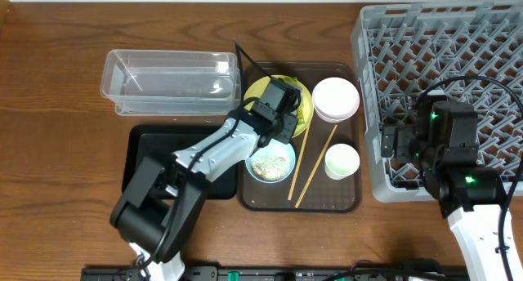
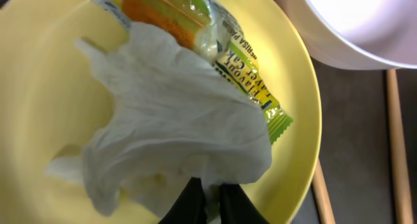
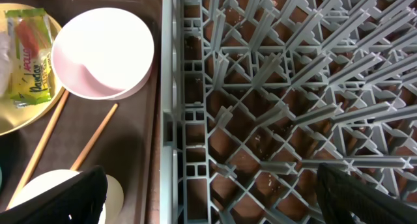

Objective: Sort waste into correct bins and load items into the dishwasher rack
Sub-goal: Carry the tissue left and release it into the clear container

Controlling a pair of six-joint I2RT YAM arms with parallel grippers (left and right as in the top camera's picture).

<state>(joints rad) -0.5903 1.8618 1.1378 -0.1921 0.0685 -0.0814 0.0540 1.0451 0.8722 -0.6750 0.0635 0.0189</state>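
- white crumpled paper scrap (image 2: 176,120) lies on the yellow plate (image 2: 39,87), covering the green-and-orange wrapper (image 2: 251,77); my left gripper (image 2: 208,196) pinches its edge.
- my right gripper (image 3: 208,188) hangs spread wide over the grey rack (image 3: 293,87).

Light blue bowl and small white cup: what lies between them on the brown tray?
The two wooden chopsticks lie between the light blue bowl and the small white cup, as the overhead view shows.

Paper scrap (image 2: 176,113) draped over green-orange wrapper (image 2: 251,87) on yellow plate (image 2: 32,68). Rice (image 1: 267,165) in blue bowl (image 1: 289,157). White bowl (image 1: 336,99), cup (image 1: 342,161), chopsticks (image 1: 315,167) adjacent. Clear tub (image 1: 110,73) just beside black tray (image 1: 143,146); grey rack (image 1: 490,52) apart.
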